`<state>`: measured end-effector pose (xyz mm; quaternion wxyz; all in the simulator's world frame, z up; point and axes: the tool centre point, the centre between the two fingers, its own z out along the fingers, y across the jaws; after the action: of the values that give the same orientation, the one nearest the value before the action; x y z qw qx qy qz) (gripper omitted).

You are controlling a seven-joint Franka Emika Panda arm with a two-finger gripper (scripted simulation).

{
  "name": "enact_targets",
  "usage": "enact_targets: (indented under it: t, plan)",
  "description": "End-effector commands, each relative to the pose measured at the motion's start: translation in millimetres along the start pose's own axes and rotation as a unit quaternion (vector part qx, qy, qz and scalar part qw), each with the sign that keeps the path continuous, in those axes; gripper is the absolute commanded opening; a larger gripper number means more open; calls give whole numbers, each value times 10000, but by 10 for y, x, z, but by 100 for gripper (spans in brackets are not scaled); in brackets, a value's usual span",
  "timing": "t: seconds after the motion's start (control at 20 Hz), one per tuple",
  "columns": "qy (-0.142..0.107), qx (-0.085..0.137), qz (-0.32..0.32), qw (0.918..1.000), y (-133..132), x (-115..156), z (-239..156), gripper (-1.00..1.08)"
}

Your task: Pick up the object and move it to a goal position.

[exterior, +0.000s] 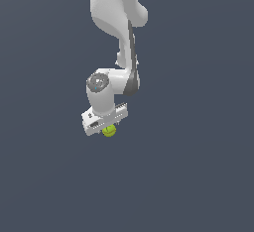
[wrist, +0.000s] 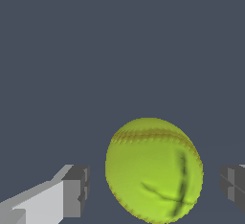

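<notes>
Ball between my gripper fingers, a gap either side, ball just beneath the gripper in the exterior view

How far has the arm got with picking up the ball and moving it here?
Done: the gripper is down over the ball, which sits between its fingers. In hand: the grasp itself; the wrist view shows gaps on both sides of the ball, so the jaws are open. Left: closing, lifting and carrying. No goal marker is visible.
</notes>
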<state>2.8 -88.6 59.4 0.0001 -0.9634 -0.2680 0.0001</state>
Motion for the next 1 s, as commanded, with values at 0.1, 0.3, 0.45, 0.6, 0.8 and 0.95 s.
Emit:
enact_targets:
  t: [0.1,0.3,0.45,0.6,0.8,0.95]
  plan:
    - [1,-1,-7,10000,1,0,161,100]
    - [1,-1,-7,10000,7,7,180,-100]
    - [1,-1,-7,10000,7,7,180,-100]
    - [1,-1,-7,10000,7,7,180,-100]
    - [1,-4,-2,10000,13,2,174,-100]
    - [1,-4,-2,10000,12,0,148,-100]
